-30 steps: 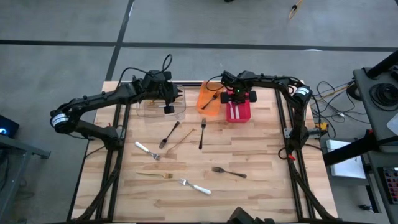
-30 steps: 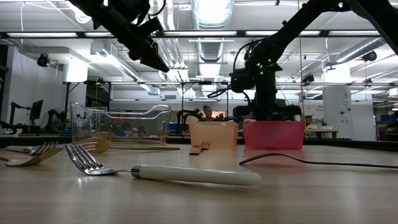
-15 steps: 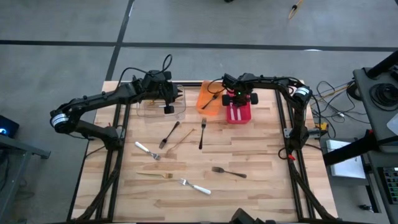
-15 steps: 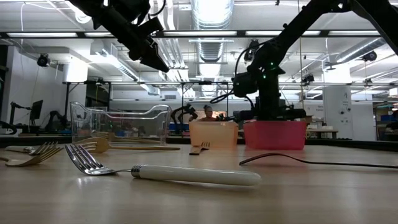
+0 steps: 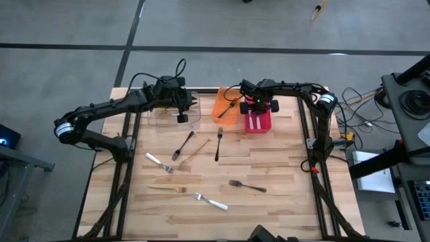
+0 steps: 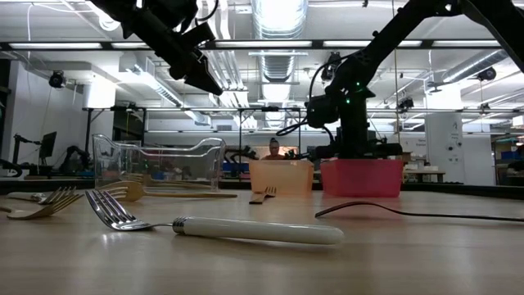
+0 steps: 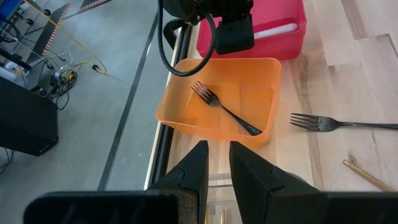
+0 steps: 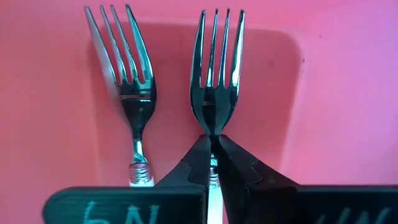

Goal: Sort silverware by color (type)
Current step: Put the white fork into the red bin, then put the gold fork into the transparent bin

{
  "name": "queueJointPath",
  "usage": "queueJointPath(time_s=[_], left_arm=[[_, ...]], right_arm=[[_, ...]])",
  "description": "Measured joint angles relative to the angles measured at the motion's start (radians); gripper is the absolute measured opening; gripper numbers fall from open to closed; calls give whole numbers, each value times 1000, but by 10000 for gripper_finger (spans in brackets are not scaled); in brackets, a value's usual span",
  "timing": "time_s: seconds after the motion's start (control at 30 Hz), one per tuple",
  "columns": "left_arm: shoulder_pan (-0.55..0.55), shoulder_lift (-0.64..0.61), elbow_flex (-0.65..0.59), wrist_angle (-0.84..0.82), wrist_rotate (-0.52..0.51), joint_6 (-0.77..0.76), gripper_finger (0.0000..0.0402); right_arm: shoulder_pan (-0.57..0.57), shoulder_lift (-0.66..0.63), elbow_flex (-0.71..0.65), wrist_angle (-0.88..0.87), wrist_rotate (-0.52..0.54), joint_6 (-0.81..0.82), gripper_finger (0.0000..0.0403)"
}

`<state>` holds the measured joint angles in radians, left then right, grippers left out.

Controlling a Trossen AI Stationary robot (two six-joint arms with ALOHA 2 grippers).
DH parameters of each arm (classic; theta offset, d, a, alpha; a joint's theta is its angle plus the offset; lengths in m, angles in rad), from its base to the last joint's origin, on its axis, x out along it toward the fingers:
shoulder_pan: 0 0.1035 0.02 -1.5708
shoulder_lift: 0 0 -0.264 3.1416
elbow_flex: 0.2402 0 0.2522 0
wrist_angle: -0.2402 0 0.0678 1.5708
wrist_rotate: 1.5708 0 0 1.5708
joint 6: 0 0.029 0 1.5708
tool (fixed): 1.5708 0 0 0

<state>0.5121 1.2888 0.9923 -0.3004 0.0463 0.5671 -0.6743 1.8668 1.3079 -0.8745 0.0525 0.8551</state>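
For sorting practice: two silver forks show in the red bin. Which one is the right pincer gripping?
The fork clamped at its neck by the right pincer; the other fork lies free beside it.

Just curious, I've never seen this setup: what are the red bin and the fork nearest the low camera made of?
The red bin looks like matte moulded plastic, slightly see-through at its wall. The fork seems polished metal at its mirror-bright tines, with a smooth pale handle, probably plastic or ceramic; the pictures cannot settle which.

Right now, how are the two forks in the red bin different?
The right gripper is shut on the fork on the right; the loose fork beside it lies free on the red bin. The held fork looks darker, the loose one brighter. Both are shiny silver with four tines pointing the same way.
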Motion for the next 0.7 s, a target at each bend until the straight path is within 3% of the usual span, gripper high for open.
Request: queueJointPath(time_s=[0.43, 0.7], left_arm=[[0, 0, 0, -1, 0, 0, 48], [0, 0, 0, -2, 0, 0, 48]], right_arm=[[0, -1, 33, -12, 0, 9, 98], [0, -8, 124, -136, 0, -25, 118]])
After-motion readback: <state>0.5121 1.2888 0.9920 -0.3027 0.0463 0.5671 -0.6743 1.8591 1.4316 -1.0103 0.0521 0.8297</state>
